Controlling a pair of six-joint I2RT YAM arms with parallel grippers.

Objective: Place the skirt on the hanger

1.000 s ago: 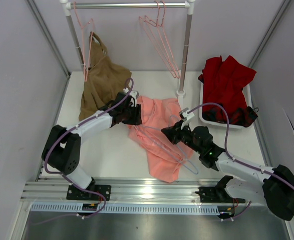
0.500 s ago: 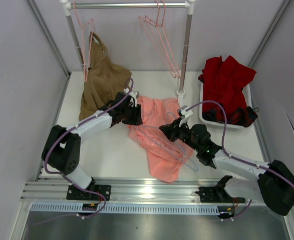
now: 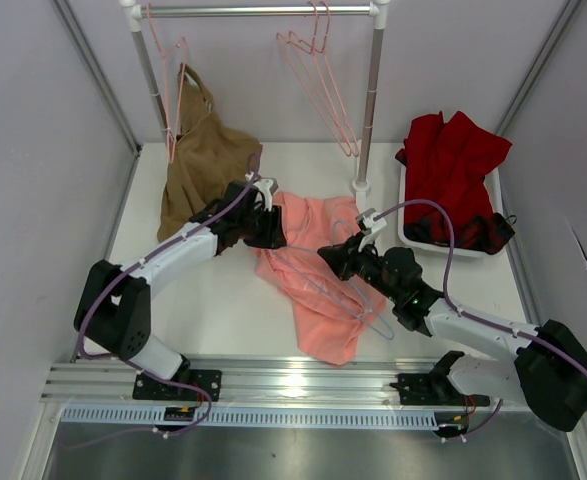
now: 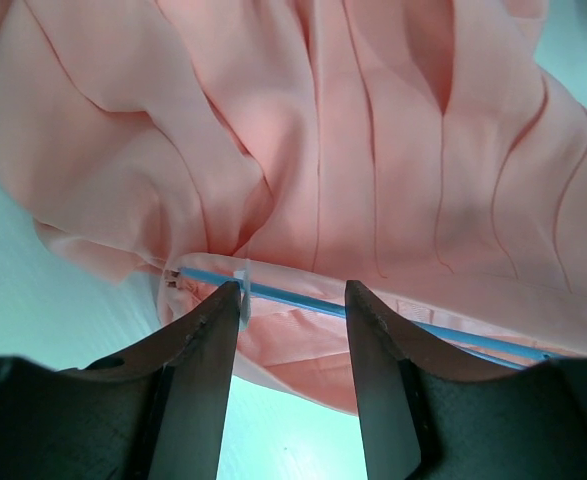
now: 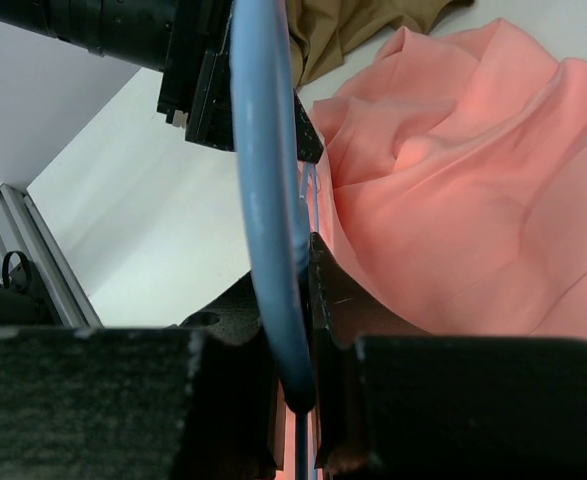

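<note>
– White surface (image 3: pixel 223 310): where's the skirt (image 3: pixel 318 300)?
– Crumpled mid-surface, with the hanger (image 5: pixel 265 180) wire across it.
– End effectors?
– Left end effector (image 3: pixel 271 235) half open, over that wire at the skirt's edge. Right end effector (image 3: pixel 331 258) pinched narrow on the wire. Tan garment (image 3: pixel 205 165) just behind.

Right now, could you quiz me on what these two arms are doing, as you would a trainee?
1. True or false: the right gripper is clamped on the hanger.
2. Where does the red garment lie? A on the rail; B in the white tray; C in a gripper.
3. Fill in: the left gripper has its jaws ___, both over the hanger wire at the edge of the skirt.

Key: 1 true; 2 B; 3 open.
</note>
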